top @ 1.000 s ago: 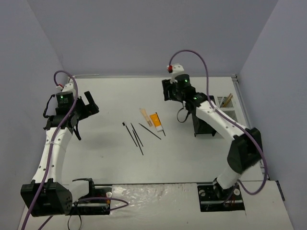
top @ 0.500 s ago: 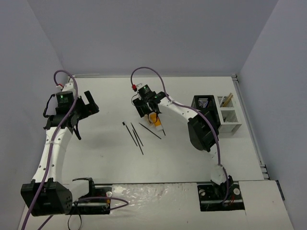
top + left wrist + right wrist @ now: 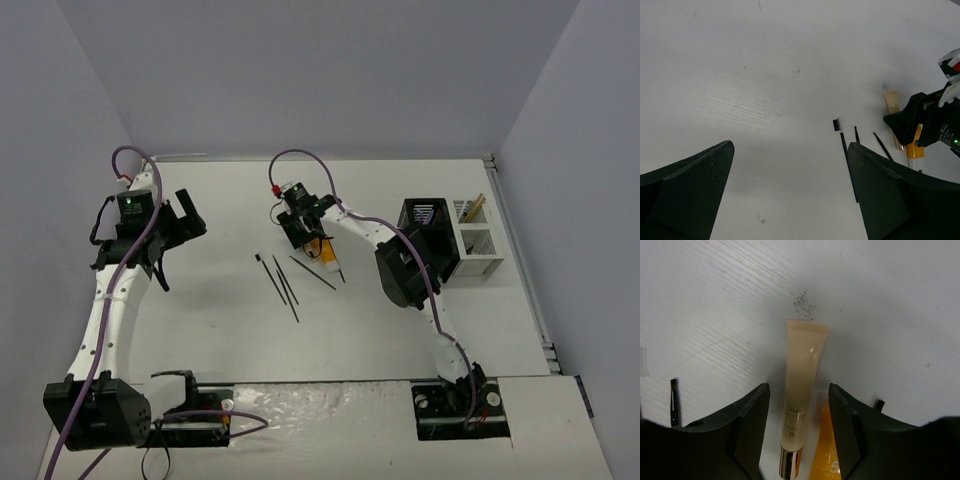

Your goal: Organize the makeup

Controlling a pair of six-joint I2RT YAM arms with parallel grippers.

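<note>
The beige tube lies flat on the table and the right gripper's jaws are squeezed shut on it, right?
Not quite. The beige tube lies flat on the table, but the jaws of the right gripper are open, one on each side with a gap. The right wrist view shows it.

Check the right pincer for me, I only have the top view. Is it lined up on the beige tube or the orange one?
Observer: The beige one. In the right wrist view the right pincer is open, with a finger on each side of the beige tube.
Operator: Orange tube clear of it?
Observer: No. The orange tube lies right beside the beige tube's cap end, partly inside the gap.
Operator: Left side?
Observer: The left pincer is open and holds nothing; its view shows a black brush lying ahead, bristle end away from the camera.
</note>
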